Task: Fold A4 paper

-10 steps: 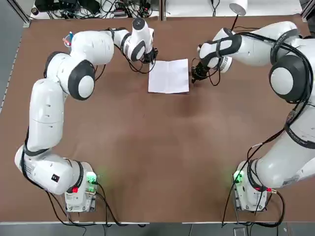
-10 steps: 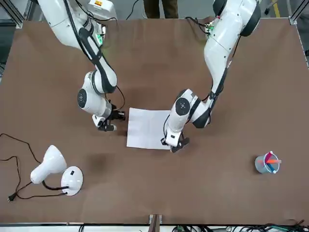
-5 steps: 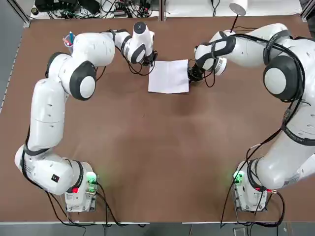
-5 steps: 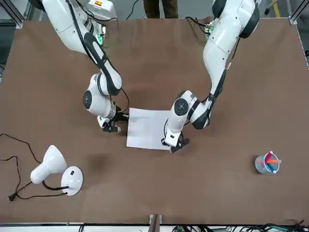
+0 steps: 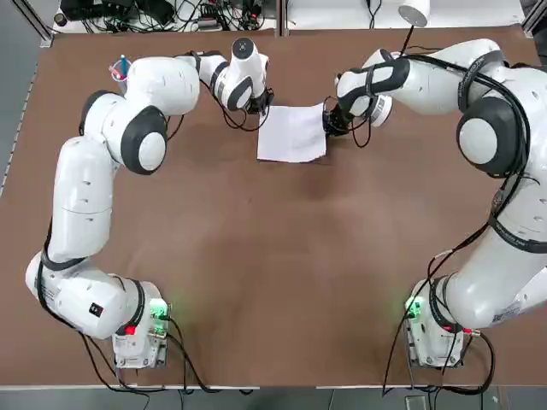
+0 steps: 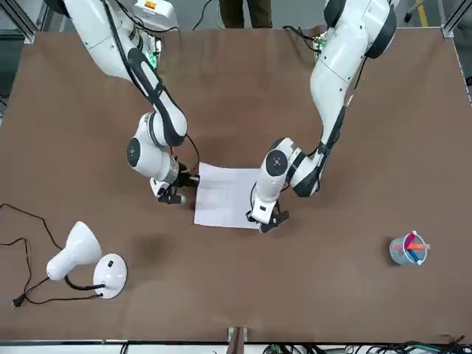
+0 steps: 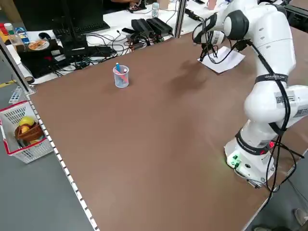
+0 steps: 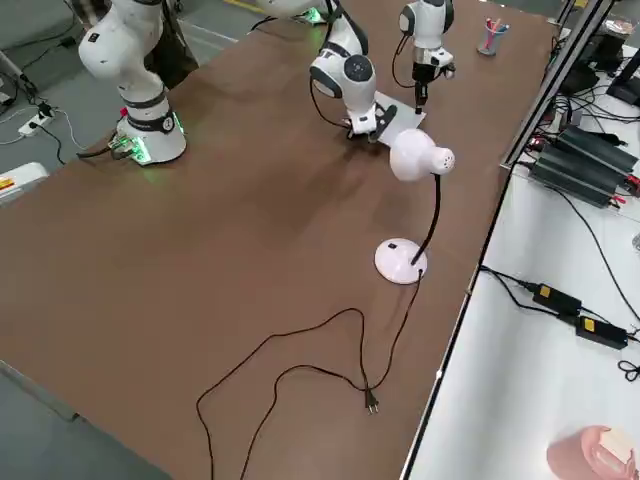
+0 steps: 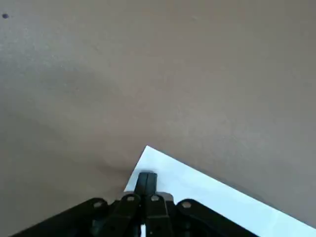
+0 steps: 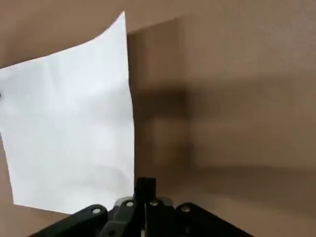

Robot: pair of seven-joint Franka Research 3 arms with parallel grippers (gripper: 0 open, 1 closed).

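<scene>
The A4 paper (image 5: 293,133) lies flat and white on the brown table at the far middle, also visible in the front view as the paper (image 6: 225,196). My left gripper (image 5: 261,103) is shut, its tips set down on the sheet's far left corner (image 9: 163,165). My right gripper (image 5: 328,122) is shut too, its tips against the sheet's right edge near the far corner. In the right wrist view the paper (image 10: 69,123) casts a shadow along that edge, which stands slightly off the table.
A white desk lamp (image 6: 81,258) with its round base (image 8: 400,262) and a trailing cord (image 8: 300,370) stands at the far right of the table. A clear cup of pens (image 5: 120,68) sits at the far left. Cables and power bricks lie beyond the far edge.
My right gripper has moved left and farther from me, up to the paper's right edge, which has shifted and lifted a little. The left gripper has barely moved on its corner.
</scene>
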